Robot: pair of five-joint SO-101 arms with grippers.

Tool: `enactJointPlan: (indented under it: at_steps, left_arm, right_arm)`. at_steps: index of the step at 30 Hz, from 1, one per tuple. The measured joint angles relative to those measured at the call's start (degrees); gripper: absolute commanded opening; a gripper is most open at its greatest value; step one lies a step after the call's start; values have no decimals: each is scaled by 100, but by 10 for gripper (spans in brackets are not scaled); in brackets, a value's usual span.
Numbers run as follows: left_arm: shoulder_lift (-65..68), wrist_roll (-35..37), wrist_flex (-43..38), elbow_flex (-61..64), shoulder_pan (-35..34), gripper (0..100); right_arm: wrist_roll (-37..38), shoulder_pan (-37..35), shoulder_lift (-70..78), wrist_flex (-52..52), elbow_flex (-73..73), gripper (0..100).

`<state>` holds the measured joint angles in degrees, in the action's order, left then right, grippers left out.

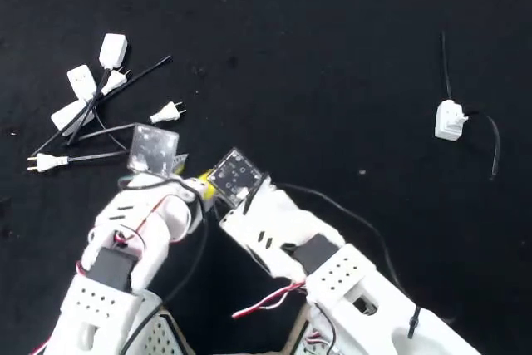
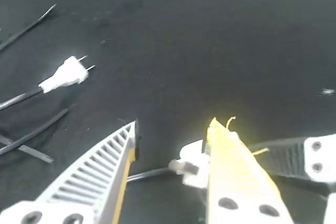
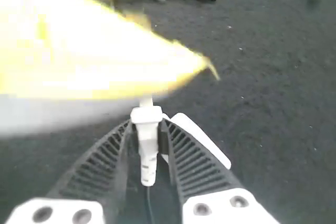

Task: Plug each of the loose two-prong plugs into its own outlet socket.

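The right claw (image 3: 147, 129) is clenched on a white two-prong plug (image 3: 145, 156). The plug's long axis runs along the claw's fingers (image 3: 194, 166) and out past their tips. The left claw (image 2: 173, 129) is released, and its fingers (image 2: 105, 177) are spread to either side of that same plug. The plug sits close against the yellow-faced finger (image 2: 236, 166) rather than centred in the gap.

From above, the two claws meet near the middle of the black counter (image 1: 332, 56), a little toward 8 o'clock. From there a cluster of white outlet blocks (image 1: 81, 81) lies at about 10 o'clock, well apart. A loose plug (image 1: 167, 111) lies at 11 o'clock on the way to it. Another outlet block (image 1: 449, 120) lies far off between 2 and 3 o'clock.

The left arm is nearer the cluster, so this looks like a handover. It turns on the left claw closing squarely across the plug's body. The end out past the right claw's fingertips carries the prongs.
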<state>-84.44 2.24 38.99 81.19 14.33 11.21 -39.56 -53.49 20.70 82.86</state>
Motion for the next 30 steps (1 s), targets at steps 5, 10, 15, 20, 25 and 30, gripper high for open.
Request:
enactJointPlan:
  at_steps: [5, 10, 15, 20, 25, 30]
  left_arm:
    - [-589, 0, -62, 527, -9, 220]
    - [-1169, 0, -62, 932, -325, 220]
    - [-1644, 0, -62, 1187, -563, 220]
    - [-1873, 0, -62, 1319, -571, 220]
    - [-1943, 18, -62, 1310, -571, 220]
    - [-1943, -9, -70, 1310, -571, 220]
  right_arm:
    - [0, -185, 0, 0, 0, 11]
    - [0, -202, 0, 0, 0, 11]
    - [0, -202, -26, 0, 0, 10]
    - [0, -202, -738, 237, 53, 10]
    - [0, -220, -1873, 985, 158, 10]
    - [0, -229, -2664, 1521, 167, 10]
